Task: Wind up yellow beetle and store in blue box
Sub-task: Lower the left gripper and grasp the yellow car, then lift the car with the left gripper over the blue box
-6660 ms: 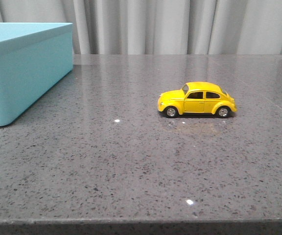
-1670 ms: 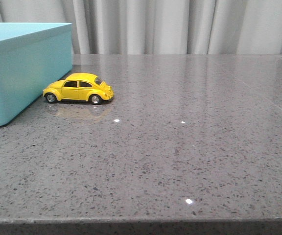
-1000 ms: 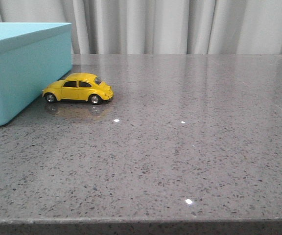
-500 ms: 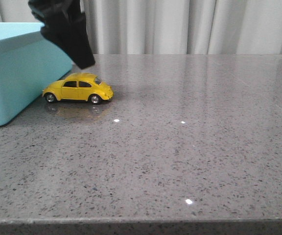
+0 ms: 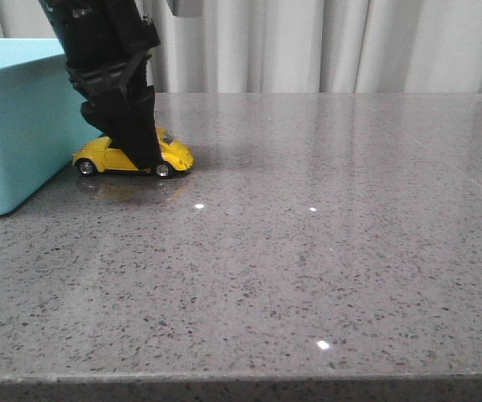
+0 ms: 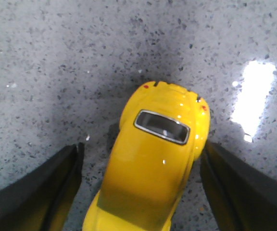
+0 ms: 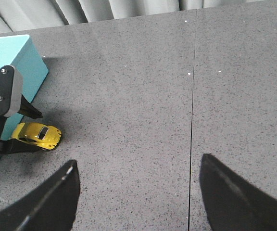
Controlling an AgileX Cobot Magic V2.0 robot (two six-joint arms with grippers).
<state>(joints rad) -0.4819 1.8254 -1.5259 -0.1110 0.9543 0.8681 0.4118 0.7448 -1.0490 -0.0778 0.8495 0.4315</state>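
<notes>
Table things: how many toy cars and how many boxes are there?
Small glossy yellow toy Beetle car: 1
Large light turquoise-blue plastic box: 1
Total: 2

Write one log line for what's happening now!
left hand: open, astride yellow beetle | beetle: on table beside blue box | right hand: open, empty
</notes>
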